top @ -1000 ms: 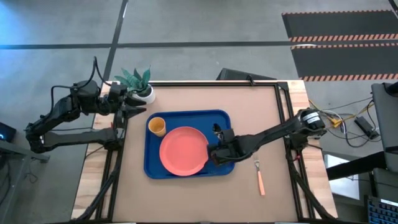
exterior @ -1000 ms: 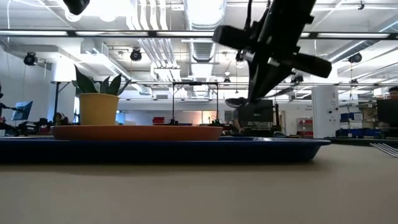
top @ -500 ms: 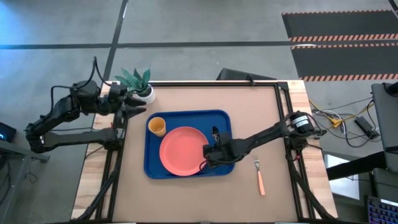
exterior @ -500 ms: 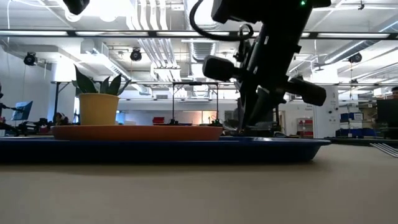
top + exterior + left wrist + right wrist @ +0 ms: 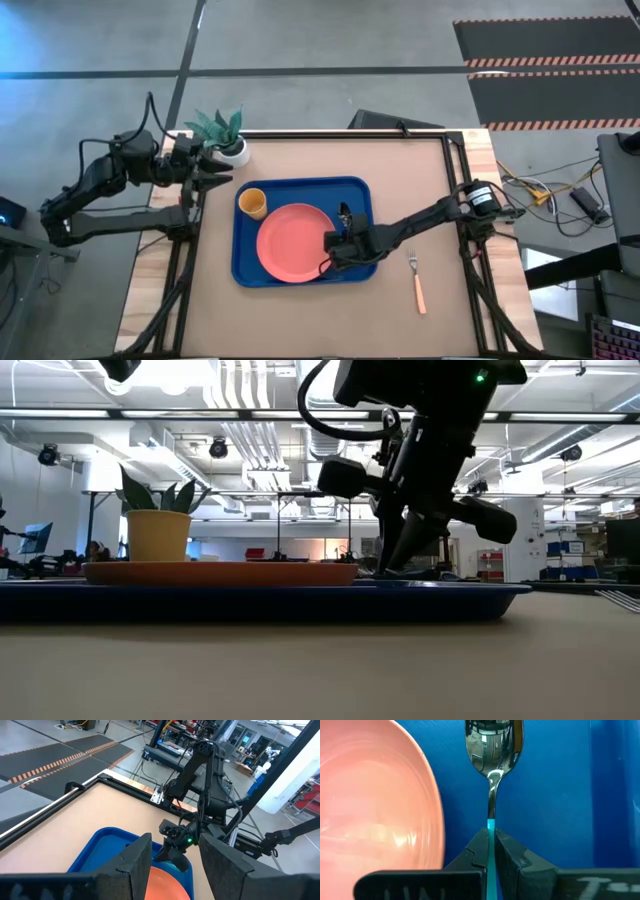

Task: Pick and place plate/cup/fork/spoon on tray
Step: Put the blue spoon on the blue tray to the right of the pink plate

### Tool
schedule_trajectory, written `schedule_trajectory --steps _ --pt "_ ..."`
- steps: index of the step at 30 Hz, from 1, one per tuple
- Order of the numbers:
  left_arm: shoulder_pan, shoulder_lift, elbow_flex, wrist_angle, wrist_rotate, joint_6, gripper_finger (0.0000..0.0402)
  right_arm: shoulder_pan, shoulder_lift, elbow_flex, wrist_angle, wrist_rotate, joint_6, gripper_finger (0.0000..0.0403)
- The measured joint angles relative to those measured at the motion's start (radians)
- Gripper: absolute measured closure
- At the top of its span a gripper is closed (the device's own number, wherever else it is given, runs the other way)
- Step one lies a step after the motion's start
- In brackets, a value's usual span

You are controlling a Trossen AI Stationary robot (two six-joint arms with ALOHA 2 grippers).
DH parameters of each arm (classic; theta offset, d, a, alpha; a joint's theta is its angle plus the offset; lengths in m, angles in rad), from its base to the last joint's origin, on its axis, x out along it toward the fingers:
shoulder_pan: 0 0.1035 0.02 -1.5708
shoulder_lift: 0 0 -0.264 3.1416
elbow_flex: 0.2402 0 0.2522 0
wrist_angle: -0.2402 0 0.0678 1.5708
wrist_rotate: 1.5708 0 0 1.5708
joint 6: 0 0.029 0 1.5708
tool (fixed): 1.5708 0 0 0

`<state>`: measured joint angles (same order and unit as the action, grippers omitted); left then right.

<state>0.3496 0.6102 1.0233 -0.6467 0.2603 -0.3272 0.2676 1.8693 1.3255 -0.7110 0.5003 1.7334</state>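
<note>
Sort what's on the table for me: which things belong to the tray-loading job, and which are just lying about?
Job items:
- tray
- plate, on the tray
- cup, on the tray
- spoon, pinched in the right hand, over the tray beside the plate
- fork, on the table, off the tray

Lying about:
- potted plant at the table's far left corner, near the waiting left hand

Tray point(image 5: 300, 185): plate point(image 5: 293, 243) fills its middle, cup point(image 5: 252, 203) its far-left corner. Right gripper point(image 5: 340, 243) low over the right strip, pinched on the spoon point(image 5: 493, 750); arm blocks approach from the right. Fork point(image 5: 416, 282) lies on the table right of the tray. Bare table near side and far right. Potted plant point(image 5: 222, 135) and left gripper point(image 5: 215, 177) crowd the far-left corner.
</note>
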Motion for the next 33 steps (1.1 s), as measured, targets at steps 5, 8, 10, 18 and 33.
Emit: schedule_trajectory --steps 5,8,10,18,33 --pt "0.0 -0.011 0.0 0.0 0.001 -0.002 0.0253 0.001 0.043 -0.001 0.04 -0.006 0.003 0.0394" --pt "0.0 -0.016 0.0 0.0 0.001 -0.005 0.0253 0.003 0.084 0.005 0.078 -0.019 -0.007 0.0394" --pt "0.0 -0.018 0.0 0.001 0.001 -0.006 0.0253 0.003 0.099 0.014 0.079 -0.035 -0.016 0.0394" --pt "0.0 -0.022 0.0 0.001 0.002 -0.007 0.0253 0.003 0.081 0.012 0.067 -0.036 -0.016 0.0394" --pt "0.0 -0.031 0.0 0.001 0.002 -0.007 0.0253 0.003 0.072 0.011 0.065 -0.032 -0.033 0.0353"
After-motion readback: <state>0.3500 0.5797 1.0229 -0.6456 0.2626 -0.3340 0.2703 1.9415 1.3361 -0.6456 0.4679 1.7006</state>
